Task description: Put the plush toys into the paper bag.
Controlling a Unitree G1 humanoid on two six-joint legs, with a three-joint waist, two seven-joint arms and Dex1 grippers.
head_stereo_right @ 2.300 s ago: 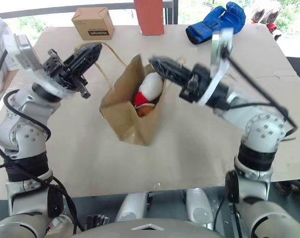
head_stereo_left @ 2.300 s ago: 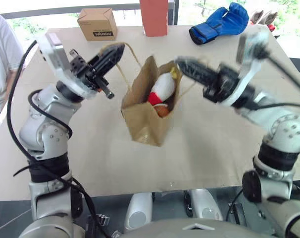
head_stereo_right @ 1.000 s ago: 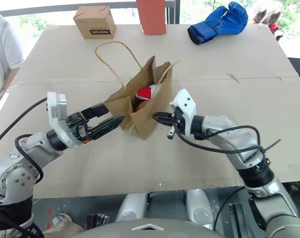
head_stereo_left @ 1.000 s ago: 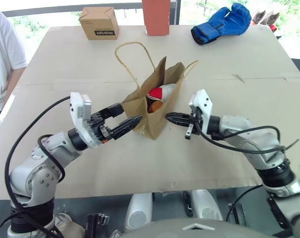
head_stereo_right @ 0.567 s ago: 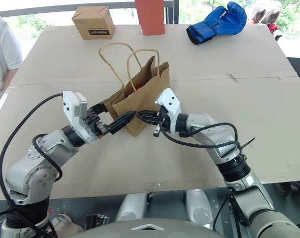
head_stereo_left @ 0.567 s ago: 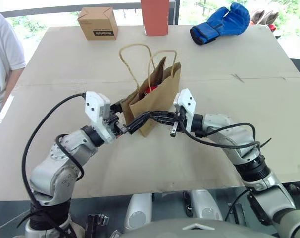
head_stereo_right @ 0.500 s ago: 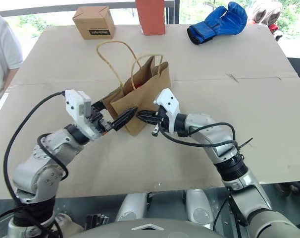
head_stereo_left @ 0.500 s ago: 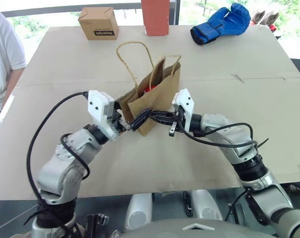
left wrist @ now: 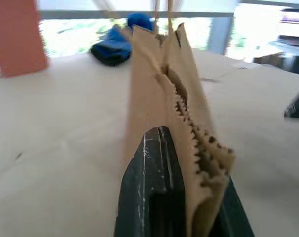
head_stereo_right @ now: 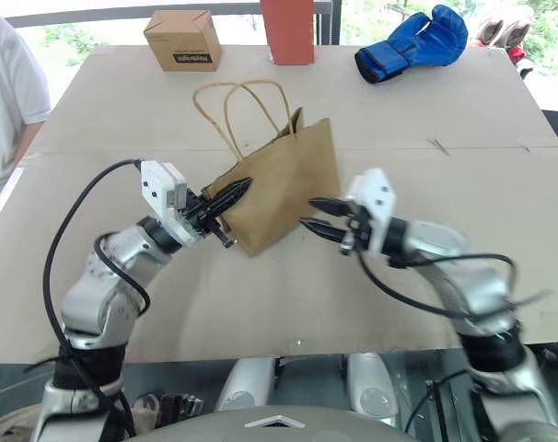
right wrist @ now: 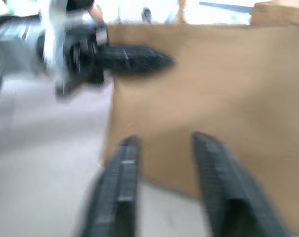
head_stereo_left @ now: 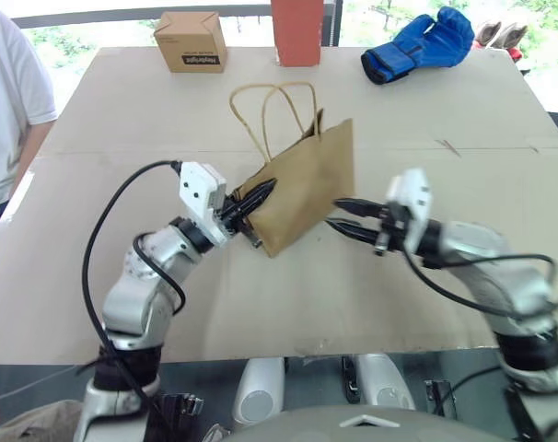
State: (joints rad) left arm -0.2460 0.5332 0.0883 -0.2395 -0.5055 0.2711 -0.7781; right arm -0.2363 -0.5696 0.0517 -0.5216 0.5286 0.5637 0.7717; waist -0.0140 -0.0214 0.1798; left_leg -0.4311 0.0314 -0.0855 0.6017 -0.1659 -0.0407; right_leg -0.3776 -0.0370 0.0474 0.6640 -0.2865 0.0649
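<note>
Left pincer (head_stereo_left: 258,196) pinches the unprinted paper bag (head_stereo_left: 307,189); cardboard box (head_stereo_left: 192,40) lettering unreadable

The left gripper (left wrist: 181,197) is clamped on the top rim of the paper bag (left wrist: 159,94), its 2 black fingers (left wrist: 152,192) pressed to either side of the serrated brown edge. The bag rises edge-on from the pale surface (left wrist: 56,138). Beyond it lie a blue boxing glove (left wrist: 115,42) and an orange-red box (left wrist: 16,34).
</note>
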